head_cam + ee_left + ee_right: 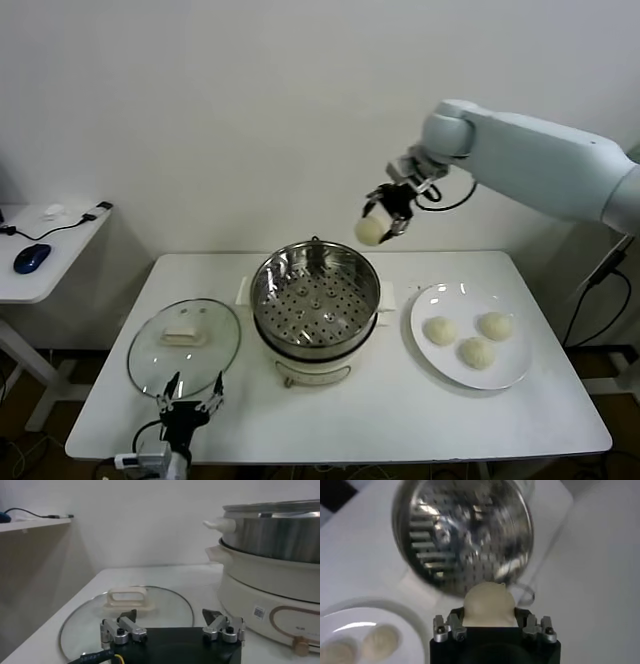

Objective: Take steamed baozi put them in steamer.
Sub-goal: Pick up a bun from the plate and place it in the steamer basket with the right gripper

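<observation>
Baozi, total: four steamed baozi in view, all cream-white and round.
Baozi in the air: one baozi [369, 230], pinched between the fingers of the right gripper [381, 217]; from the right wrist camera the same bun [488, 604] fills the gap between the jaws.
Baozi on the plate: three, lying as a loose triangle on the white plate [440, 366]; one toward the steamer [439, 330], one toward the table's right edge [495, 325], one nearer the front [476, 351]. They sit close together; I cannot tell whether any touch.
Steamer: one steel pot [315, 290] on a cream-white base, at the middle of the table [400, 420]; its perforated tray [313, 300] holds no buns.
Right gripper, place: raised above the table, over the back right rim of the steamer, between pot and plate.
Left gripper: one, low at the front left edge of the table [190, 405], jaws spread wide with nothing between them [172, 622]; it hangs just in front of the lid.
Lid: one round glass lid [184, 345] with a cream handle [128, 600], flat on the table left of the steamer.
Side table: one, far left, bearing a blue mouse [31, 257].
</observation>
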